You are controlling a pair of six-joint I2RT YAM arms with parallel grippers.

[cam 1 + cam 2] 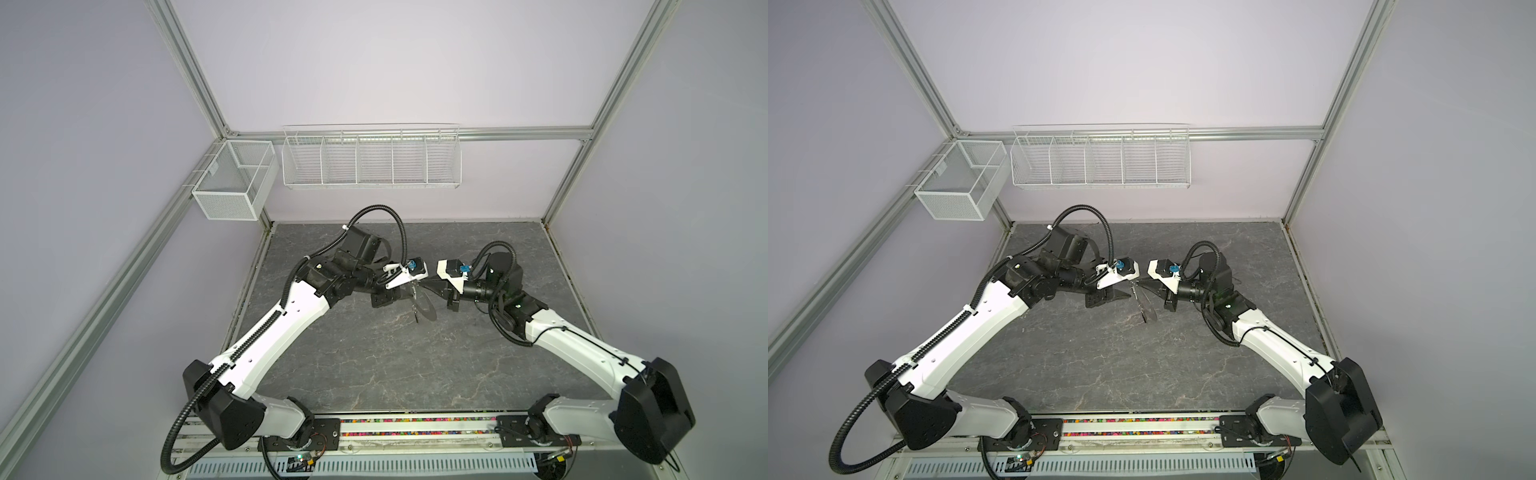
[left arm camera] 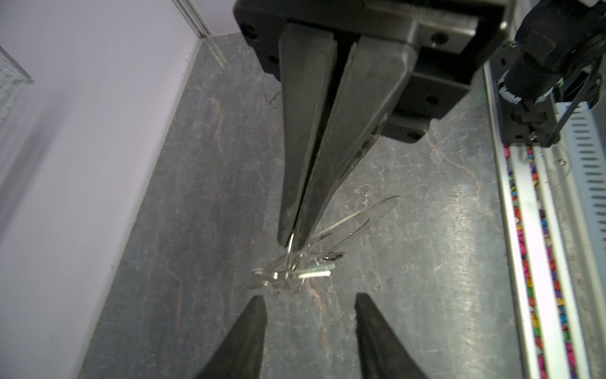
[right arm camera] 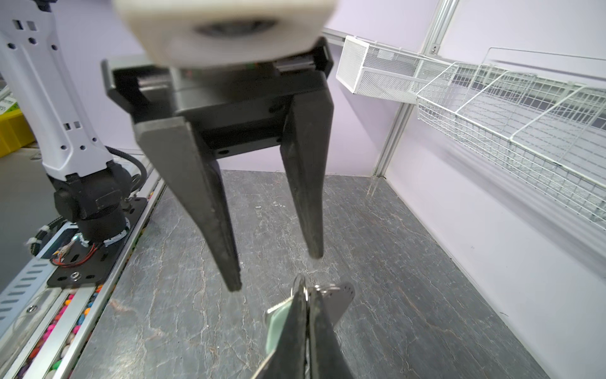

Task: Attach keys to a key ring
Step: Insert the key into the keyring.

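key ring (image 3: 342, 297): flat grey disc with tiny rim holes, hanging tilted in the air above the table, between the two grippers.
key with pale green tag (image 2: 314, 272): dangles in the same bunch as the disc, just below the right fingertips; the rest of the bunch is too blurred to tell.
right gripper (image 2: 291, 244): clenched, pinching a thin wire loop at the top of the bunch, so the key ring hangs from its tips.
left gripper (image 2: 310, 297): released, fingers spread, tips facing the bunch, near but apart from it.
table (image 1: 374, 365): dark grey, stone-patterned, beneath the bunch.
wire rack (image 1: 370, 162), mesh box (image 1: 232, 183): white, on the walls, well apart from the arms.
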